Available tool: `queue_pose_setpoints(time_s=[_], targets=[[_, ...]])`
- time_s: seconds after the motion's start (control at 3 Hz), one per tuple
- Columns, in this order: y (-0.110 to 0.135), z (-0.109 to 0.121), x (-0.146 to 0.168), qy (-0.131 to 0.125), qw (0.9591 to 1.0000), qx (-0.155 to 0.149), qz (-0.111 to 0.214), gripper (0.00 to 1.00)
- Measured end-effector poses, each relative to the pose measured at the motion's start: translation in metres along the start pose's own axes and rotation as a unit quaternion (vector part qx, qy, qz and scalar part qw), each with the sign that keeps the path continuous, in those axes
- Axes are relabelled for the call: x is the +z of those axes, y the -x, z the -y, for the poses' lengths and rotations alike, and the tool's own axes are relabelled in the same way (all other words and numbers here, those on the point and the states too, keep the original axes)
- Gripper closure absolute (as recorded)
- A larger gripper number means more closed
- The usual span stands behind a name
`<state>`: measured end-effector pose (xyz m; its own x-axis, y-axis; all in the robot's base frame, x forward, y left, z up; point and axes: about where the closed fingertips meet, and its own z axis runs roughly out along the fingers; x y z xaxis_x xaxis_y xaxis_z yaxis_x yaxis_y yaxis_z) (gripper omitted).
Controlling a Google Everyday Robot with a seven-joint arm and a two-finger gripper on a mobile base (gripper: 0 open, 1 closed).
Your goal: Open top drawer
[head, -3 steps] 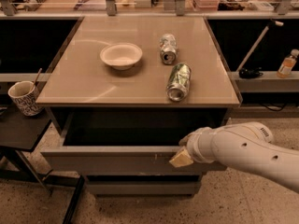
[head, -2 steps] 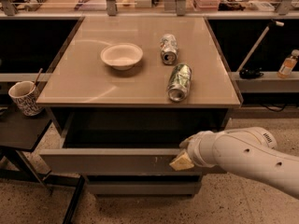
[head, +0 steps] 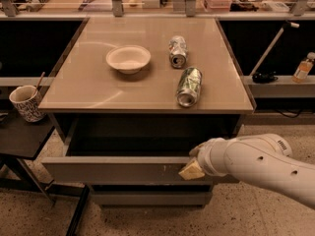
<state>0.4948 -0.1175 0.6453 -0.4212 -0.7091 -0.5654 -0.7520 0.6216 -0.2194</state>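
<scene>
- The gripper is at the right end of the top drawer, touching the upper edge of its front panel.
- Whether it is clenched or released cannot be told.
- The top drawer stands pulled out beneath the table, which bears a white bowl.

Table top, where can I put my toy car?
Bare: the front-left corner before the bowl, and the back strip behind it. Crowded: the right half, with the back can and front can. The gripper sits at the top drawer's front.
</scene>
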Motion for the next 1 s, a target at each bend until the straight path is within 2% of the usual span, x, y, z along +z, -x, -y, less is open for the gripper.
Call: queue_pose_setpoints(time_s=[0.67,1.0], targets=[[-0.0031,-0.0038,-0.0044,0.002,1.0,0.0,0.002,1.0],[-0.0082,-0.0132,-0.0077,0.003,1.0,-0.002,0.005,1.0]])
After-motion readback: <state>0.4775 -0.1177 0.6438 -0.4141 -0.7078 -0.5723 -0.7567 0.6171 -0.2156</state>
